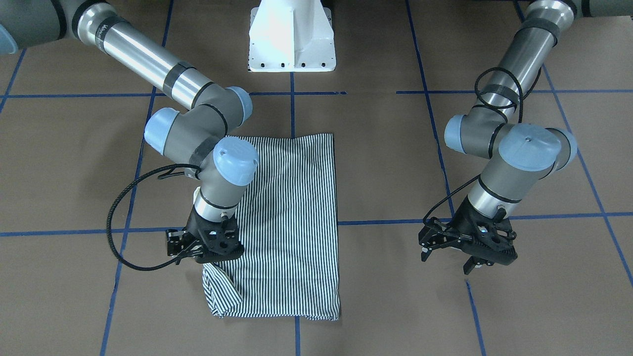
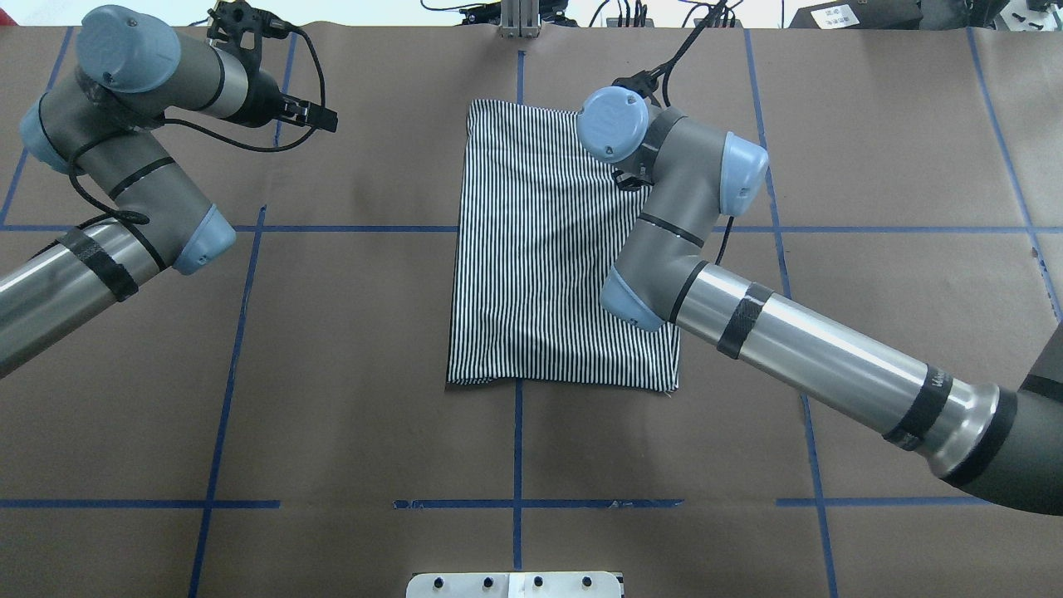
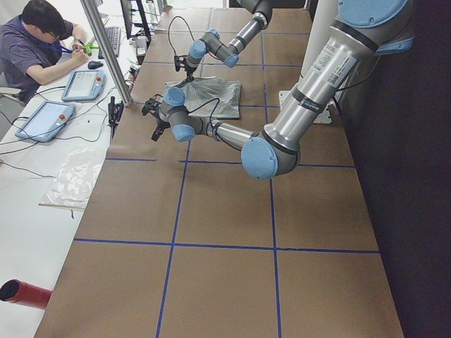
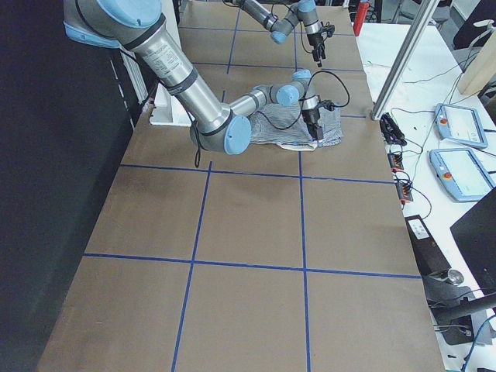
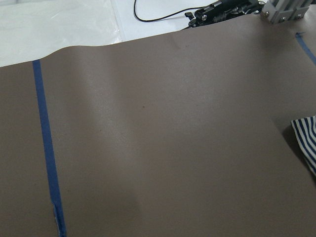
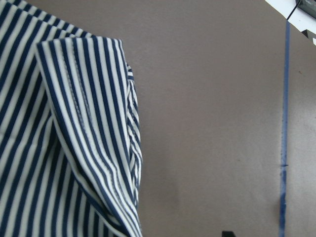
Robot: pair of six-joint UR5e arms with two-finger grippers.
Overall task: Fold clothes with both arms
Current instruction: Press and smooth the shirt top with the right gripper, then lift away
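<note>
My left gripper (image 1: 446,262) hangs over the bare brown table (image 1: 385,296), fingers spread and empty, well apart from the striped polo shirt (image 1: 292,222). The shirt lies mid-table, folded into a long rectangle, with a sleeve (image 6: 89,98) doubled over at its far right corner. My right gripper (image 1: 210,257) sits low over that corner's edge, and it pinches no cloth.
</note>
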